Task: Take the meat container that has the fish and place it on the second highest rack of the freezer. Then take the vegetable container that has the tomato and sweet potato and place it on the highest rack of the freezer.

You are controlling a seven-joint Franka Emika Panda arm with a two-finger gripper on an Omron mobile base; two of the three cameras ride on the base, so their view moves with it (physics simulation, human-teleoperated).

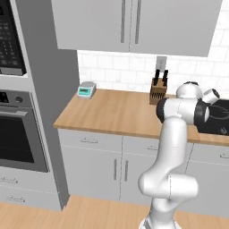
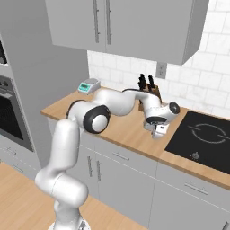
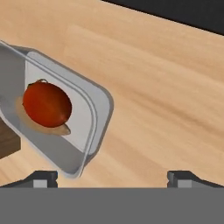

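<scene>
the claw (image 2: pixel 158 131) hangs just above the wooden tabletop (image 1: pixel 112 114), pointing down, near the black cooktop (image 2: pixel 202 137). in the hand view its two finger tips (image 3: pixel 41 178) stand far apart at the bottom corners with nothing between them, so the claw is wide open and holds nothing.

in the hand view a clear tray (image 3: pixel 94 118) with rounded corners lies on the tabletop at the left, tilted across the picture. inside it sits the tomato (image 3: pixel 47 104), round and bright red, resting on a flat orange-brown piece, the sweet potato (image 3: pixel 57 130), which peeks out from under it. the tray's near corner lies close to the left finger tip but apart from it. a dark brown wooden block shows at the left edge, just beside the tray; whether it touches the tray is hard to tell. the cooktop's black edge runs along the top of that view.

in the base views the arm (image 1: pixel 172 147) reaches forward over the tabletop, its elbow bent. a knife block (image 1: pixel 158 91) with black handles stands at the back by the white tiled wall (image 1: pixel 116 69), partly behind the arm. a small scale (image 1: pixel 86 90) with a green display sits at the back left corner of the tabletop. grey cabinets (image 1: pixel 134 22) hang above, and grey drawers and doors run below. an oven (image 1: pixel 15 129) is set in the tall grey column at the left.
</scene>
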